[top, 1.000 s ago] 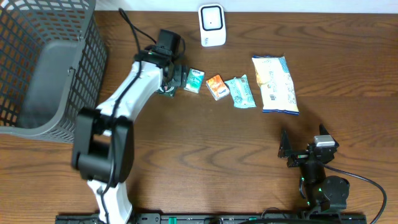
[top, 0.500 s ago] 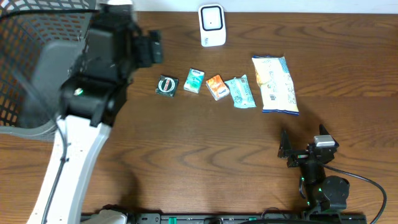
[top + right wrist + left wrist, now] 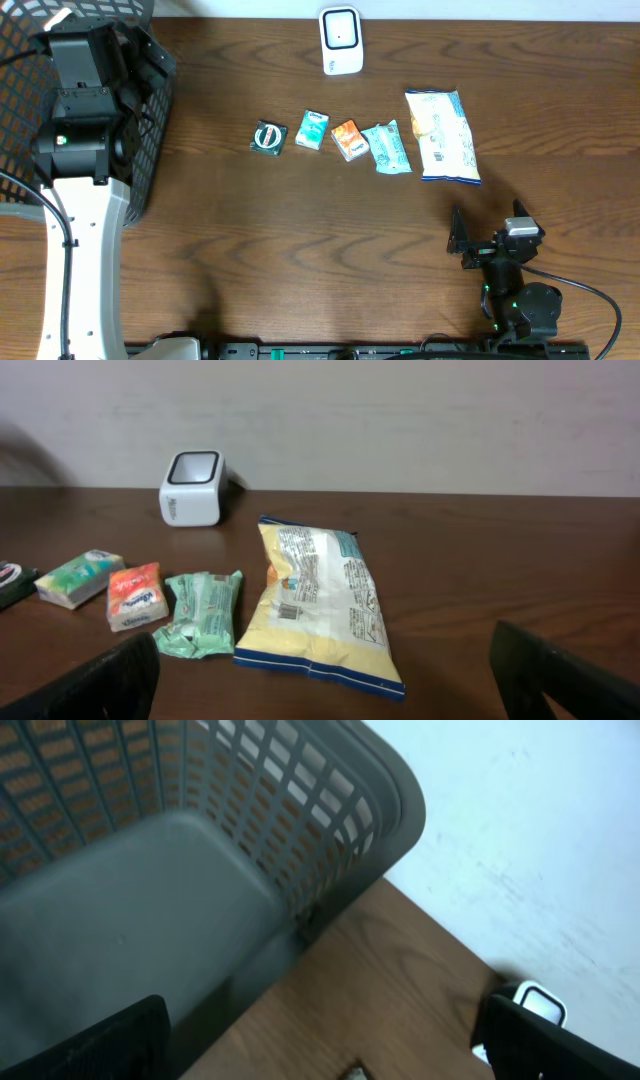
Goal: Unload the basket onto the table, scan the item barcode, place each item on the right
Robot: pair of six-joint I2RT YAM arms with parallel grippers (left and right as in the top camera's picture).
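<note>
Snack bag lies flat toward the far right of the surface, closing a row of smaller packets. The scanner stands at the far edge beyond them. I judge the bag light, crinkly and slippery, with contents that are easy to crush. I'd pinch a sealed end seam or a long edge rather than the belly, keeping the printed back, which faces up, clear for the scanner. My left jaws stand wide apart and empty above the basket at the left edge. My right jaws are equally wide, holding nothing, near the front edge facing the bag.
</note>
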